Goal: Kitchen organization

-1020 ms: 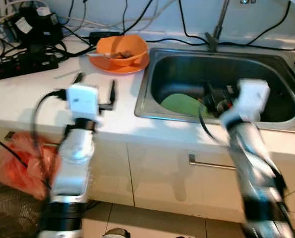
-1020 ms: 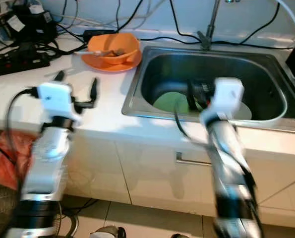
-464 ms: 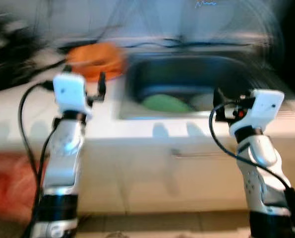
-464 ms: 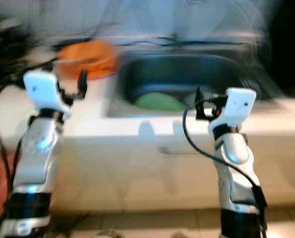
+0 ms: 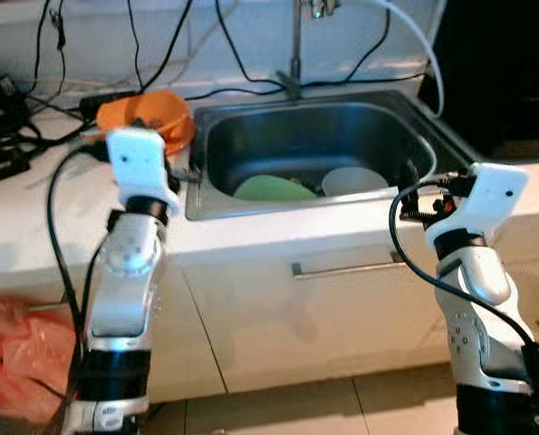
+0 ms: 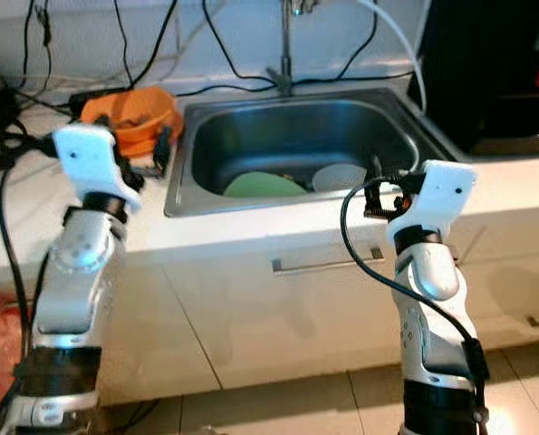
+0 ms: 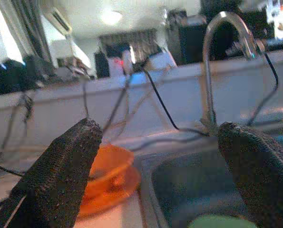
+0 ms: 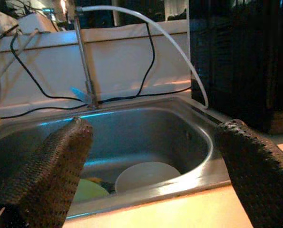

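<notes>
A steel sink (image 5: 405, 122) holds a green plate (image 5: 274, 188) and a white bowl (image 5: 355, 180), partly hidden by its near wall. Left gripper (image 7: 160, 156) and right gripper (image 8: 153, 156) hover before it, fingers apart. An orange bowl (image 5: 147, 113) sits left, among black cables (image 5: 151, 45). A faucet (image 7: 212, 61) rises behind.

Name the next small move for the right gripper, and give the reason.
Probably ease the right gripper forward and down into the sink toward the white plate. Its fingers are spread wide and empty at the front rim, with the plate lying straight ahead.
</notes>
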Available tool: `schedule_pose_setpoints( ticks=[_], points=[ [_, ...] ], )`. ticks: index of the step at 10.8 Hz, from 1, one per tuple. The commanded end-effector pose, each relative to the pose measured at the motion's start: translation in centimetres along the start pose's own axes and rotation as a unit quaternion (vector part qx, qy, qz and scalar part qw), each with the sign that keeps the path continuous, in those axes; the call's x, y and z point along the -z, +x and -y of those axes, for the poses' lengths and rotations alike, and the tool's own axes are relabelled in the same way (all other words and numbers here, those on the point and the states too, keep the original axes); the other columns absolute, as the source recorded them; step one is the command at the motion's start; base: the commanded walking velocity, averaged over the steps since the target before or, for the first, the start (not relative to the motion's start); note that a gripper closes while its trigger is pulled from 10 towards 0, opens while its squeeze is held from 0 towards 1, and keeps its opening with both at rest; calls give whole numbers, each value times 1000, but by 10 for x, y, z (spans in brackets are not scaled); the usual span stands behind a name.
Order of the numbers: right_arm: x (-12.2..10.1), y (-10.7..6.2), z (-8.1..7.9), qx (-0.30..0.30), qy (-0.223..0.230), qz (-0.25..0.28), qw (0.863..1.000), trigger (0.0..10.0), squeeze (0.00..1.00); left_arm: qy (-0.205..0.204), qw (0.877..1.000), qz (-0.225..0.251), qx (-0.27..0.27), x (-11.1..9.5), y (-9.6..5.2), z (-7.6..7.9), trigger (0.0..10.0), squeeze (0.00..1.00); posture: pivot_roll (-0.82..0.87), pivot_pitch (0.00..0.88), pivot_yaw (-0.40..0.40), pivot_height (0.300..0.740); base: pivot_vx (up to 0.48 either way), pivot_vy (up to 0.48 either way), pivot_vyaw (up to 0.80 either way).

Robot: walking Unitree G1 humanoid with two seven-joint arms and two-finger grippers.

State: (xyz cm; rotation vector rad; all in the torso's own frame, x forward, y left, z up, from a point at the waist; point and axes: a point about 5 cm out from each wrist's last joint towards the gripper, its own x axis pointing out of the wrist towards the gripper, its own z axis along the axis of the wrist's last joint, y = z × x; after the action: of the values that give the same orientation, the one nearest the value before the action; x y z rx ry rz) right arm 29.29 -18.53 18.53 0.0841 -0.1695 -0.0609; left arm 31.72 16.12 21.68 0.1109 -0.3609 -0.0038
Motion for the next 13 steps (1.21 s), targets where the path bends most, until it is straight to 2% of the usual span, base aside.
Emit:
schedule_pose_setpoints(
  ticks=[1, 2, 5, 9, 13],
  points=[
    [-7, 3, -7, -15, 1, 11, 1000, 10000, 0, 6, 1000, 14, -17, -10, 3, -4, 10000, 0, 79, 0, 69, 740, 0, 0, 0],
    [-8, 3, -9, -23, -4, 16, 1000, 10000, 0, 10, 1000, 13, -25, -10, 3, -4, 10000, 0, 79, 0, 69, 740, 0, 0, 0],
    [-10, 4, -11, -25, -9, 20, 999, 10000, 0, 6, 1000, 5, -26, -8, 2, 0, 10000, 0, 77, 0, 69, 740, 0, 0, 744],
    [-8, 5, -10, -20, -8, 16, 1000, 10000, 0, 3, 1000, -2, -22, -7, 3, 0, 10000, 0, 75, 0, 65, 740, 0, 0, 0],
    [-10, 7, -10, -19, -9, 19, 1000, 10000, 0, 4, 1000, -3, -26, -9, 5, -3, 10000, 0, 74, 0, 63, 740, 337, 0, 0]
  ],
)
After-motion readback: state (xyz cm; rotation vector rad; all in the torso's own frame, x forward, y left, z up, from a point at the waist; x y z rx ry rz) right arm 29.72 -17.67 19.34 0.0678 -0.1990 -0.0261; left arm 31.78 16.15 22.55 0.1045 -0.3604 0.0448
